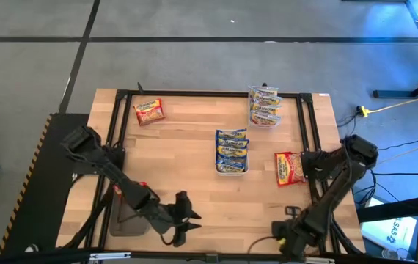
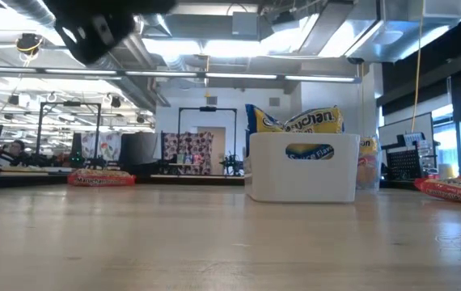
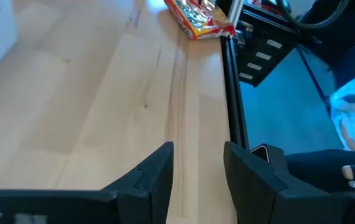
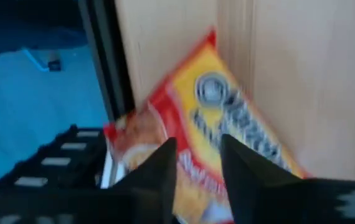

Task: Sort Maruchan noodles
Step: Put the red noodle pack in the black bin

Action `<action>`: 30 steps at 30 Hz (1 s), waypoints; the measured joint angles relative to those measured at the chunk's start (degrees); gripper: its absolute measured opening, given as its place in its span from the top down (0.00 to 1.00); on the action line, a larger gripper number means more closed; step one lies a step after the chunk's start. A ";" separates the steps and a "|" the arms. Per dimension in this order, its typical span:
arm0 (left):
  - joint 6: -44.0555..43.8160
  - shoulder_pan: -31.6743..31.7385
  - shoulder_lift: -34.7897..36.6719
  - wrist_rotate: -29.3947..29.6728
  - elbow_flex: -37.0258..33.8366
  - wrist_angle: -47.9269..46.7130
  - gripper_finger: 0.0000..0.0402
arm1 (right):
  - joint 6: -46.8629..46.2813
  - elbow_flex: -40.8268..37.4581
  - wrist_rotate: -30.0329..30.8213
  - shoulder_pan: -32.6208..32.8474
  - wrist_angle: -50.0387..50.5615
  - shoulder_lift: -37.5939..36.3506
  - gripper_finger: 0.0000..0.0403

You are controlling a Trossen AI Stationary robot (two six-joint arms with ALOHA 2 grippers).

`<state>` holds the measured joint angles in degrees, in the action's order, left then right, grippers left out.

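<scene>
I am looking down on a pale, grained wooden table (image 1: pixel 194 191) framed by a black metal rail. Far left, near the back corner, a flat orange-bordered packet (image 1: pixel 149 111) is lying alone on the wood. My left gripper (image 1: pixel 187 220) is hanging over the near edge, its two dark, blunt fingers (image 3: pixel 156 177) standing slightly apart with nothing between them. Mid-table, a white tray (image 1: pixel 232 169) is holding blue-bordered packets (image 1: pixel 232 145) stacked on edge; from table height the tray's smooth wall (image 2: pixel 303 166) is showing a packet through its handle hole. Behind it to the right, a clear plastic tub (image 1: pixel 265 119) is holding more packets (image 1: pixel 265 104). Farther right, a red-bordered packet (image 1: pixel 288 168) is lying flat, just beside the rail. My right gripper (image 4: pixel 196 168) is hovering on the near side of that glossy, crinkled wrapper, fingers (image 4: pixel 159 171) parted and empty.
</scene>
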<state>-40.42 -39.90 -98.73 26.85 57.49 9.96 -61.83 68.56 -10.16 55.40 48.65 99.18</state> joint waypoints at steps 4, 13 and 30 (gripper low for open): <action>0.02 1.04 -1.64 -1.57 0.00 1.92 0.67 | -2.41 -0.01 -1.43 3.20 1.02 0.23 0.88; 0.07 0.27 -2.17 -1.51 0.00 2.76 0.67 | -1.52 -8.55 0.19 3.73 -13.53 0.47 0.97; 0.48 -0.35 -2.17 2.31 0.00 2.97 0.67 | 3.17 -11.13 24.14 -9.33 -24.51 0.59 0.98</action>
<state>-39.94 -40.25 -100.90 29.16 57.49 12.93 -58.66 57.43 13.98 46.07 24.13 99.77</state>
